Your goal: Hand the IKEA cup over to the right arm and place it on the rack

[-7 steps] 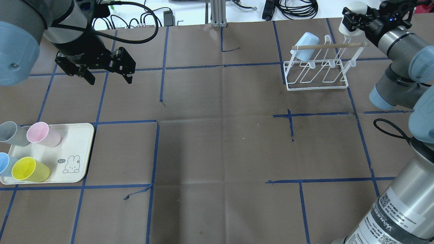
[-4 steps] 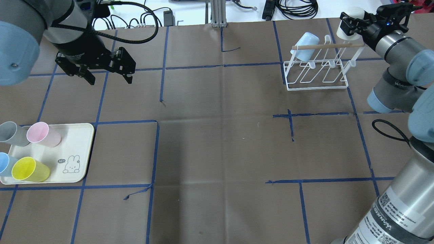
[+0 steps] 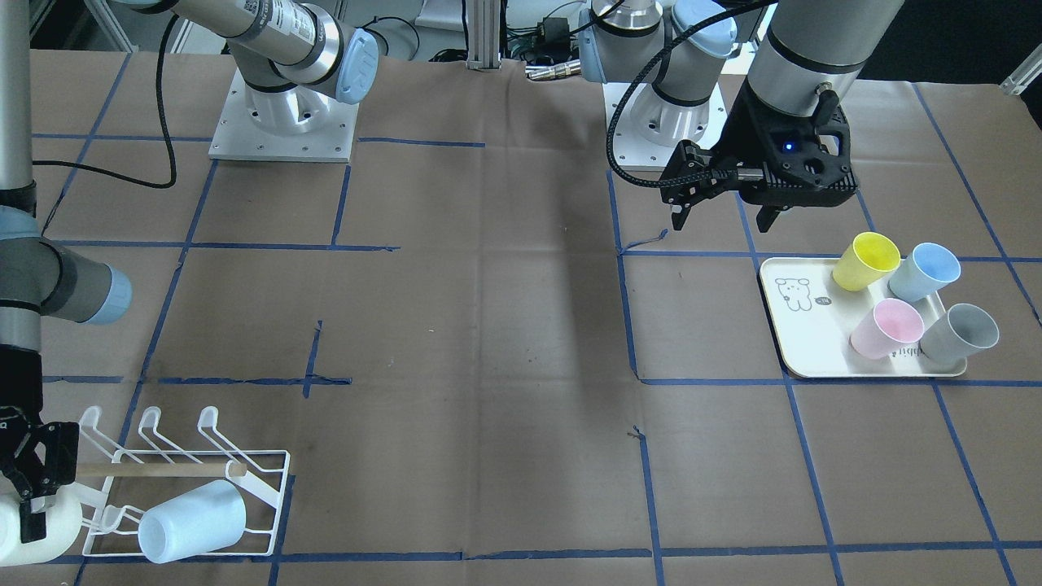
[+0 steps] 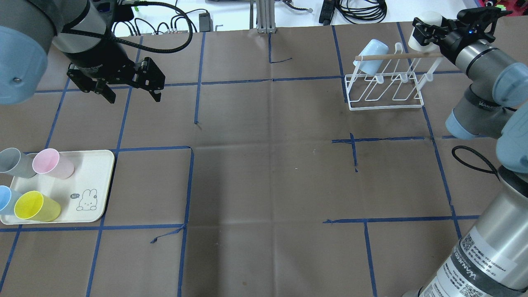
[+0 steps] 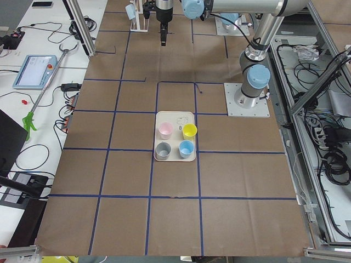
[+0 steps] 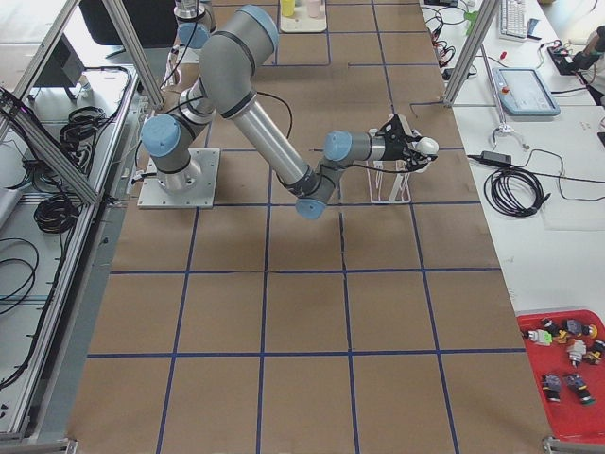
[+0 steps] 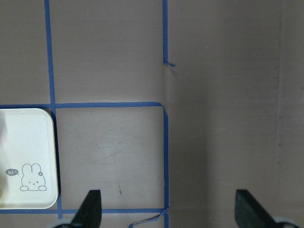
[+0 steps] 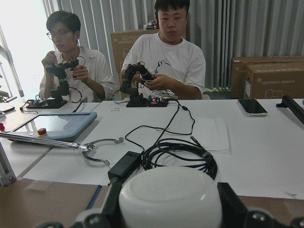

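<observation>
While nr rack (image 4: 385, 108), dowel (image 4: 396, 56) beside cup (image 4: 430, 18).

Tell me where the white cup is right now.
In the overhead view the white cup is at the far right, clamped in the right hand, by the right end of the rack, opposite the pale blue cup.

A robotics lab: a table (image 4: 264, 165) gridded with blue tape (image 4: 199, 74), two operators (image 8: 173, 57) working handheld controllers (image 8: 135, 88) at a white bench (image 8: 266, 142), coiled cables (image 8: 175, 152), Universal Robots cartons (image 8: 275, 78) behind
</observation>
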Controlling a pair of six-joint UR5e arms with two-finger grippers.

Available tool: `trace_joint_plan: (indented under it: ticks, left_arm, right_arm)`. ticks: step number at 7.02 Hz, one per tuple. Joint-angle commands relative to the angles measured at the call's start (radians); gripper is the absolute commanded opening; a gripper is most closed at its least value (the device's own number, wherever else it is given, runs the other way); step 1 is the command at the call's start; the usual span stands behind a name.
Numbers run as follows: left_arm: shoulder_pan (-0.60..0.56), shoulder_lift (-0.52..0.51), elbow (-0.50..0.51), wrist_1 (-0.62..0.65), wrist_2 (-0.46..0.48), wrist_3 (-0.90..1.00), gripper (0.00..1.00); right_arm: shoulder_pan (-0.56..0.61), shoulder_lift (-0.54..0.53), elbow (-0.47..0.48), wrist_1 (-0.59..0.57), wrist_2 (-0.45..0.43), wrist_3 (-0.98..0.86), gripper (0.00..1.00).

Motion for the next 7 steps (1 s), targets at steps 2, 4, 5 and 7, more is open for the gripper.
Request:
trace_joint_plan:
  ticks: [2, 4, 5, 7]
  left_arm:
    - [-0.001, 0.000, 0.000, 0.002, -0.002, -0.023, 1.00]
    - [-0.002, 0.000, -0.001, 0.002, -0.005, -0.029, 1.00]
    - [-0.002, -0.001, -0.001, 0.003, -0.006, -0.032, 1.00]
    - [-0.002, -0.003, -0.001, 0.003, -0.008, -0.060, 1.00]
  right_arm:
    - [0.000, -0.003, -0.001, 0.003, -0.003, 0.003, 1.00]
    - [0.000, -0.034, -0.009, 0.014, -0.004, 0.003, 1.00]
    - [0.005, -0.095, -0.006, 0.022, -0.006, 0.003, 1.00]
    - [0.009, -0.207, -0.003, 0.174, -0.007, -0.009, 1.00]
